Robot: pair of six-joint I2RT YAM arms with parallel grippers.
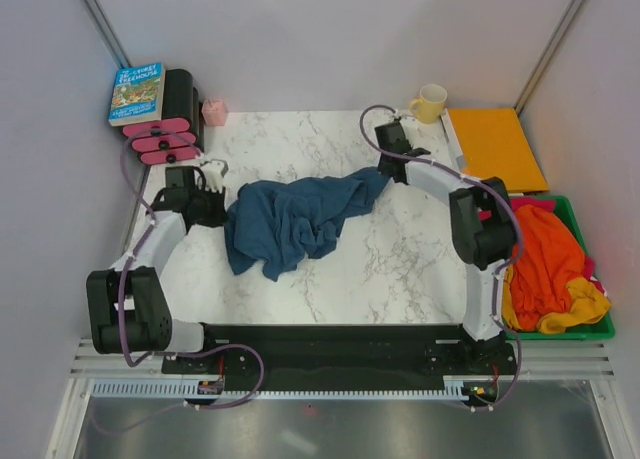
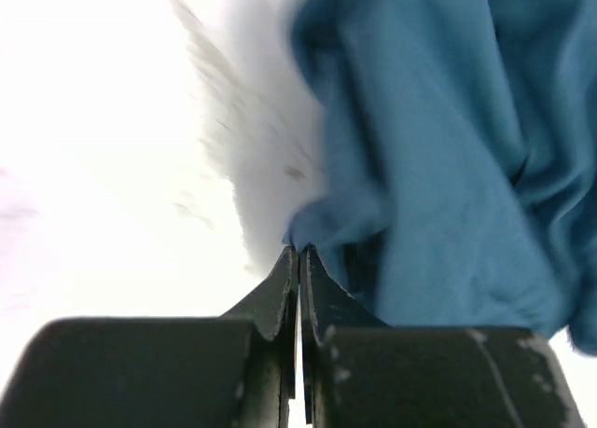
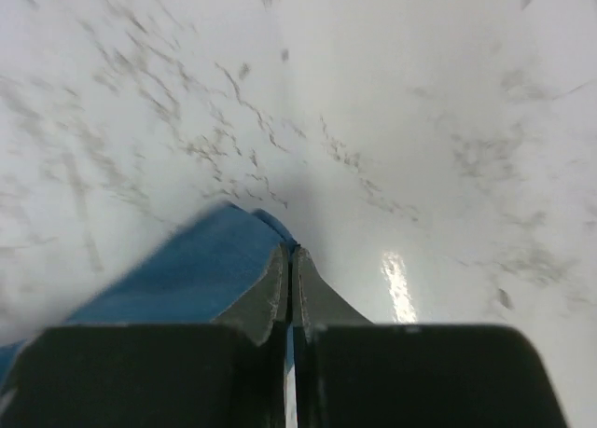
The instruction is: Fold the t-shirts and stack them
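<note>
While teal t-shirt (image 1: 290, 224) spans both | left tool (image 2: 298, 255) clamped on its edge | right tool (image 3: 290, 253) seemingly clamped on corner

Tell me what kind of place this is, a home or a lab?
Probably a robot lab test cell: plain white partition walls box in a marble-look table, a left arm and right arm are bolted at its near edge, and a green bin holds t-shirts.

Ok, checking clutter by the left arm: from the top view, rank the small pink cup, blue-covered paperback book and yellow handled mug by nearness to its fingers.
1. pink cup, back left
2. blue book, far left corner
3. yellow mug, back right
</note>
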